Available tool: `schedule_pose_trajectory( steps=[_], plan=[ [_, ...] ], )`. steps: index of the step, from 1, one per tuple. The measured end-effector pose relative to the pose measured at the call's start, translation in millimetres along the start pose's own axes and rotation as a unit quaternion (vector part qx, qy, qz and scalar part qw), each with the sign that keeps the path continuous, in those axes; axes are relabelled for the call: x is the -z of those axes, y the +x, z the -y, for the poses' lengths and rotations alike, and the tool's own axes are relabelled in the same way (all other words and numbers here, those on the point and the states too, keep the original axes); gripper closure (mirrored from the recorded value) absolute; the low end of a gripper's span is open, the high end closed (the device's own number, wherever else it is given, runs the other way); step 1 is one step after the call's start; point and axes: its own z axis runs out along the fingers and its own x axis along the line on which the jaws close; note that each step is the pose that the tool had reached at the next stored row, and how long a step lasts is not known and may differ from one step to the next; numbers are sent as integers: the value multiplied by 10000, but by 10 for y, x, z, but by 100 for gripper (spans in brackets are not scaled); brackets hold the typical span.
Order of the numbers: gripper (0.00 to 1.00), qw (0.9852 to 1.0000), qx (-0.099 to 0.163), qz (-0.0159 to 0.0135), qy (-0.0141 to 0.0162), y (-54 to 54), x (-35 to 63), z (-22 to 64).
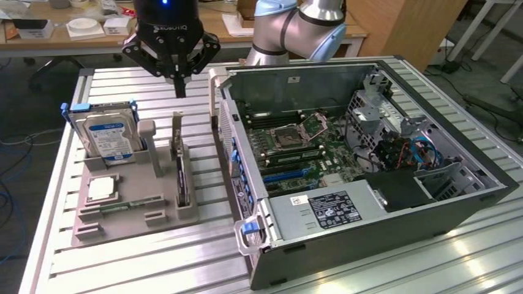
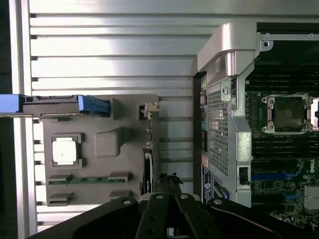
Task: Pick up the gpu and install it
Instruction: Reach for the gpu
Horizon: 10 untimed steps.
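The end effector [image 1: 180,86] is clenched on nothing, its fingers pressed together and pointing straight down over the slatted surface [image 1: 122,86], beyond the far end of the grey holder [image 1: 122,229]. The exterior view gives the arm's pose, with the wrist vertical and silver links beyond the open computer case [image 1: 368,159]. The wrist view looks down on the gpu [image 2: 147,167] edge-on, standing in the holder's slot nearest the case.

Gpu [image 1: 182,180] upright in holder [image 1: 135,184] w/ hard drive [image 1: 109,138]; PC case [image 1: 368,245] on the exterior view's right.
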Motion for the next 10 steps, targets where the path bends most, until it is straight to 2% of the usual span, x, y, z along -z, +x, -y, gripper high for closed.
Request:
schedule_pose_trajectory(
  steps=[10],
  plan=[
    [90, 10000, 50, -2, -1, 87, 2, 3]
  ],
)
